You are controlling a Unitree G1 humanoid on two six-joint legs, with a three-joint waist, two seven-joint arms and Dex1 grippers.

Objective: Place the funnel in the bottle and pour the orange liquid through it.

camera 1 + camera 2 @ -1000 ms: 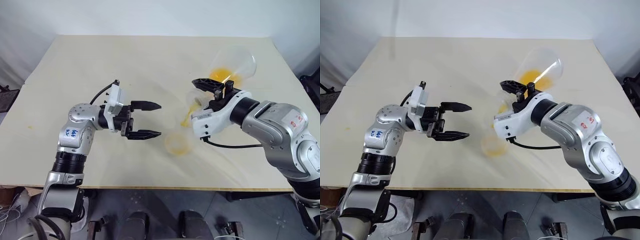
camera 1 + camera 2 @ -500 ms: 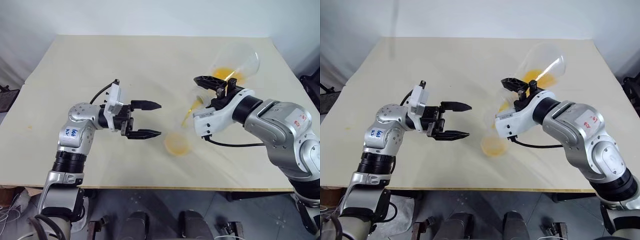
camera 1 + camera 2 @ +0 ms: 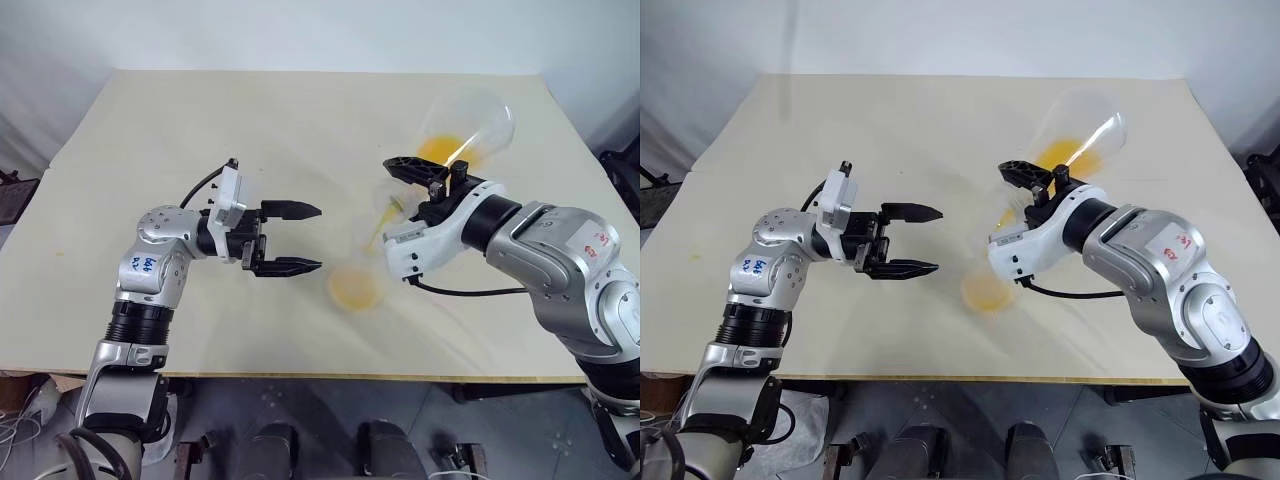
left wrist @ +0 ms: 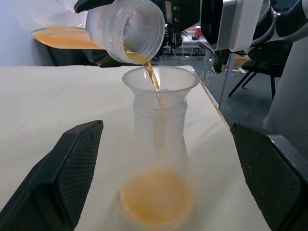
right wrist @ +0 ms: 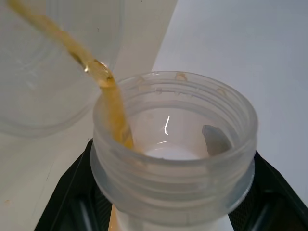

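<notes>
Funnel (image 4: 160, 83) already sits in the bottle (image 4: 158, 192) and the pour is on — right gripper (image 3: 432, 188), clamped on the tilted big flask (image 3: 462, 133), streams orange liquid (image 4: 155, 83) in. Plenty left. Left gripper (image 3: 295, 238) waits beside the bottle, fingers wide.

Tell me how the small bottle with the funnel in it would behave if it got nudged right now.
The small bottle probably slides rather than tips: its base flares wide and orange liquid pools low. It looks light, thin clear plastic and mostly empty, so a slight push may shift it. The funnel sits loosely in the neck and might wobble or pop out.
</notes>
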